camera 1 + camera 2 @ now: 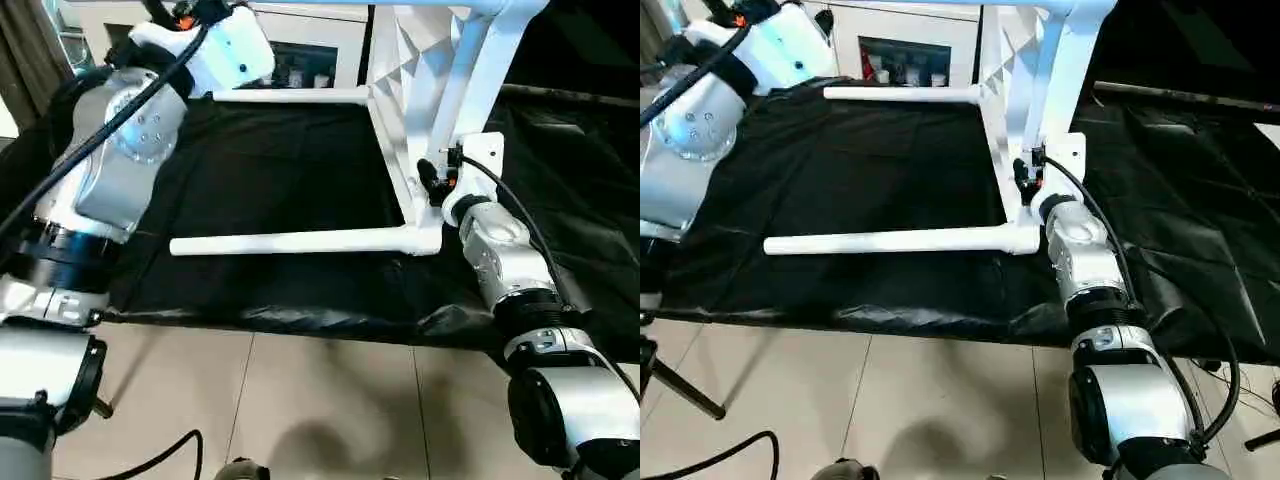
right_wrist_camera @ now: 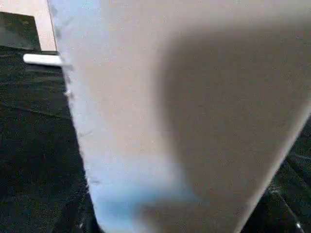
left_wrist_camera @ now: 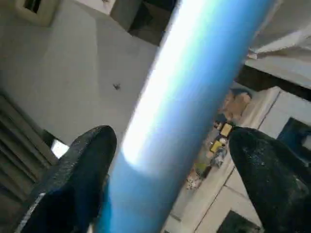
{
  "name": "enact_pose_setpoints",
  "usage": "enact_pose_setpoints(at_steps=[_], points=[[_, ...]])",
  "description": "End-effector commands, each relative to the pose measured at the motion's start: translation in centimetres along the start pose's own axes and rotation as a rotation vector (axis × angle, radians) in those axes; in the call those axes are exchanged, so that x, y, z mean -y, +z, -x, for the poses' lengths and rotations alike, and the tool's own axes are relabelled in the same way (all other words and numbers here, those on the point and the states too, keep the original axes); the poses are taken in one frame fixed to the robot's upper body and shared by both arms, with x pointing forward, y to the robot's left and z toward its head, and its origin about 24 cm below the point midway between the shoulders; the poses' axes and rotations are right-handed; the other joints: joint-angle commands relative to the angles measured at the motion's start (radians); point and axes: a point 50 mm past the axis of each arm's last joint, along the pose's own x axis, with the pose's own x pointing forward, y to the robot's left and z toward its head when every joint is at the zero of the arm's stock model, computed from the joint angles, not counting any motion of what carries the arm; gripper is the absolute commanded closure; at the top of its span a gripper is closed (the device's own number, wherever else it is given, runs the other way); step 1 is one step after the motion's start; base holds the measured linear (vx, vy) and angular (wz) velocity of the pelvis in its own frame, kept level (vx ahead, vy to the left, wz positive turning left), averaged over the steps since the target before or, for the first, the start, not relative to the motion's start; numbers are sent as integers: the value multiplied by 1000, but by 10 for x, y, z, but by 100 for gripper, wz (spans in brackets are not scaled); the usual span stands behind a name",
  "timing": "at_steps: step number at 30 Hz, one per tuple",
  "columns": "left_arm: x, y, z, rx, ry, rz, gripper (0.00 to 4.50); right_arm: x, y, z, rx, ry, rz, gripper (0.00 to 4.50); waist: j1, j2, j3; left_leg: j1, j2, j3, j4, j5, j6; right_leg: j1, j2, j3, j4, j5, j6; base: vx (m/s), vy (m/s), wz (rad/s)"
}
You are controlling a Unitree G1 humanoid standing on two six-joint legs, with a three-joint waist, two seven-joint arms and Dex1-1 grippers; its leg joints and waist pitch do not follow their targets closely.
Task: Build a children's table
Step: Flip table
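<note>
The white children's table top [image 1: 395, 60] stands on its edge on the black-draped work table [image 1: 270, 160], ribbed underside facing left. Two legs stick out from it to the left: a near one [image 1: 290, 242] and a far one [image 1: 290, 96]. A further leg [image 1: 470, 75] runs left along the picture's top. My left gripper [image 3: 170, 145] is raised at the picture's top, open, with one finger [image 3: 90, 160] on each side of an upper leg [image 3: 194, 82]. My right gripper [image 1: 432, 180] is pressed against the top's near lower edge, whose white surface [image 2: 194, 97] is very close.
Beige tiled floor [image 1: 300, 400] lies in front of the draped table's near edge. White cabinets [image 1: 910, 50] stand behind it. A black cable [image 1: 160, 455] trails on the floor at the lower left.
</note>
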Motion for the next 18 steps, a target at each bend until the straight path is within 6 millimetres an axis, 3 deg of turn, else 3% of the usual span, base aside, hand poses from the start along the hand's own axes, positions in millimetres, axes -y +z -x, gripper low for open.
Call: enact_pose_setpoints(at_steps=[1,14,18], points=[[-8,6,-5,18,22,31,59,-4,18,-2,81,39,25,257,4,16,-90,49,66,-38,-77,-167,-53,35,-49,17,-44,24,-275,0,0,0],[-9,9,-6,14,48,123,157,3,33,-1,143,32,54,257,6,16,-91,47,67,-37,-74,-140,-27,38,-50,18,-43,43,-284,0,0,0],[-5,10,-6,8,32,156,169,6,37,0,156,34,77,257,9,17,-90,47,67,-36,-72,-127,-21,38,-50,18,-42,49,-286,0,0,0]])
